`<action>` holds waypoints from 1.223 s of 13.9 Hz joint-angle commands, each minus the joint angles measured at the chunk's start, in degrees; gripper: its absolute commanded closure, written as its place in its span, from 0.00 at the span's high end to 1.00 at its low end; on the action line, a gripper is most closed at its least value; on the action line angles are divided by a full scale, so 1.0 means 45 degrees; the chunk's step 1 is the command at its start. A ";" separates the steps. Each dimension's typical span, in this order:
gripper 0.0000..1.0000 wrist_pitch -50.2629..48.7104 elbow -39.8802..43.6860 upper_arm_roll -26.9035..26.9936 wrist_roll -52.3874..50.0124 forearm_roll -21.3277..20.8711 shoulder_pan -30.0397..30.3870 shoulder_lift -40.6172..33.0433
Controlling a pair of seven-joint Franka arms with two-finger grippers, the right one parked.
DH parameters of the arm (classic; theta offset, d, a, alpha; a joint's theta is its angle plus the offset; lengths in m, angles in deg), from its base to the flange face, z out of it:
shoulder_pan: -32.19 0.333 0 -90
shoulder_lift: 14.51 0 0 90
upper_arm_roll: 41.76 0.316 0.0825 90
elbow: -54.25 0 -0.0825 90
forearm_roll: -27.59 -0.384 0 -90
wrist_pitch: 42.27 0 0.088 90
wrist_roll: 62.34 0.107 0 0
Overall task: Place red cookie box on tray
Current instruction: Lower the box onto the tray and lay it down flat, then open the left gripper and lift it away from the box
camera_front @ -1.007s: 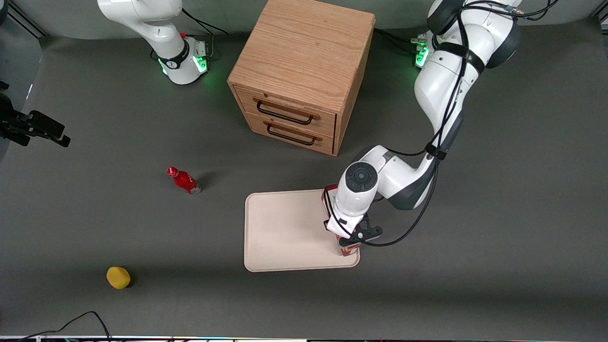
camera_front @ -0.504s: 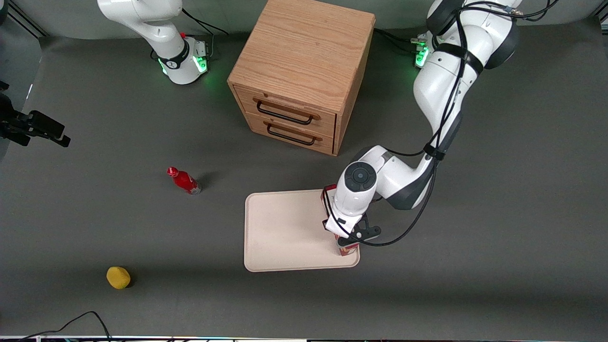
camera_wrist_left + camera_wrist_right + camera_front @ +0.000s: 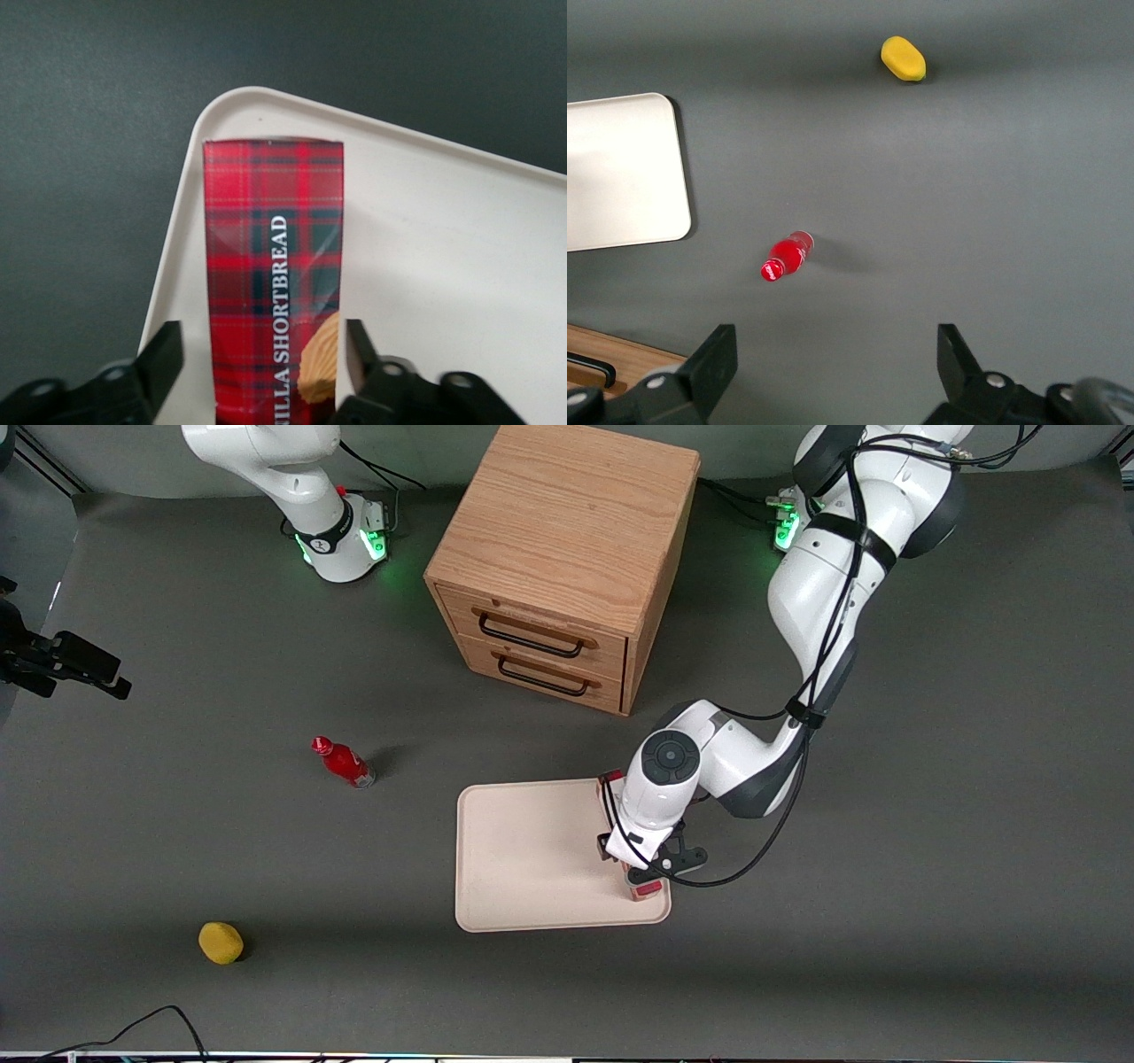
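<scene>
Front view: gripper [image 3: 640, 865] sits low over the tray [image 3: 532, 859], at the tray edge toward the working arm's end of the bench [image 3: 930, 868]. Red cookie box [image 3: 645, 887] mostly hidden under the wrist, only bits showing. Wooden two-drawer cabinet [image 3: 567, 558] farther from cam than tray. Small red bottle [image 3: 342, 762] and yellow lemon-like thing [image 3: 221, 942] lie toward parked arm's end.

Left wrist view: red cookie box [image 3: 273, 292] lies flat on tray [image 3: 443, 266], along its rim near a rounded corner. Fingers [image 3: 164, 361] spread apart, one each side of box; gap visible on one side, other close to box.

Right wrist view: tray corner [image 3: 620, 177], bottle [image 3: 783, 257], yellow thing [image 3: 903, 58] on bench [image 3: 966, 195].
</scene>
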 commanded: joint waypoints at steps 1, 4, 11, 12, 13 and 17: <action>1.00 -0.0409 0.0453 -0.0055 0.0093 -0.0092 -0.0024 -0.0156; 1.00 -0.1851 0.0453 -0.0696 0.0152 -0.0111 0.0248 -0.0742; 1.00 -0.4877 -0.0989 -0.1501 0.2370 0.0879 0.1439 -0.3472; 1.00 -0.5211 -0.1417 -0.1423 0.3229 0.1697 0.1770 -0.4174; 1.00 -0.5369 -0.2137 -0.1326 0.3779 0.2227 0.2005 -0.4974; 1.00 -0.5487 -0.4717 -0.0061 0.6255 0.3474 0.2397 -0.7769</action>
